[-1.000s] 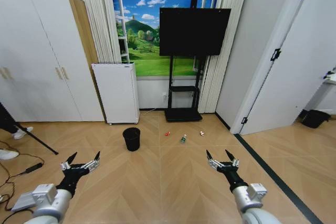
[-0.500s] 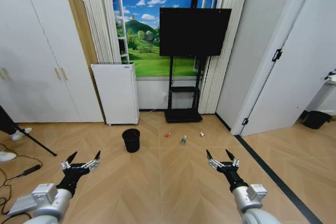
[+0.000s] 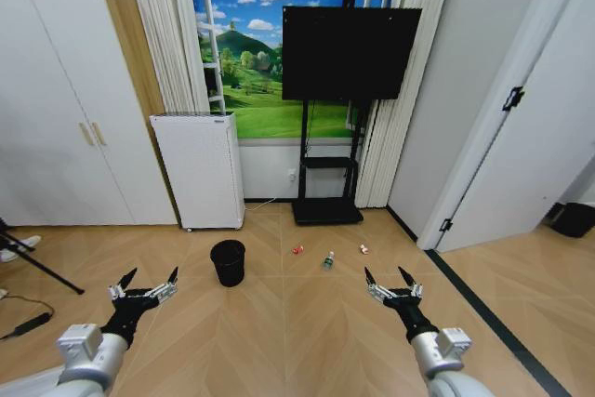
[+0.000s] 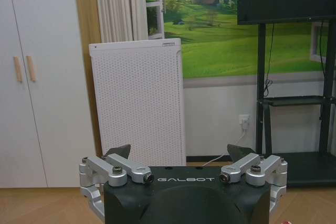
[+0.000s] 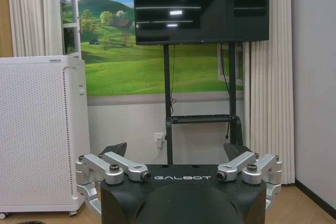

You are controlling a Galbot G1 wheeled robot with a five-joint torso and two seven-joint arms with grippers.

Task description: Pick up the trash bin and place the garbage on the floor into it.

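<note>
The trash bin (image 3: 228,262), small, black and round, stands upright on the wooden floor ahead. To its right lie the garbage pieces: a red piece (image 3: 297,250), a small clear bottle with a green label (image 3: 327,259) and a red-and-white piece (image 3: 363,249). My left gripper (image 3: 147,278) is open and held low, well short of the bin and to its left. My right gripper (image 3: 390,277) is open too, near of the bottle and a little right. Both are empty. In the wrist views the left gripper (image 4: 178,151) and the right gripper (image 5: 174,149) show spread fingers.
A white perforated cabinet (image 3: 199,170) stands against the wall behind the bin. A black TV on a stand (image 3: 325,211) is behind the garbage. A tripod leg (image 3: 37,269) and a cable (image 3: 23,324) lie at the far left. A black bin (image 3: 573,218) sits far right.
The whole head view has shifted: the bin, the litter and the wall now look nearer and the view has tilted. Both grippers hold the same open pose.
</note>
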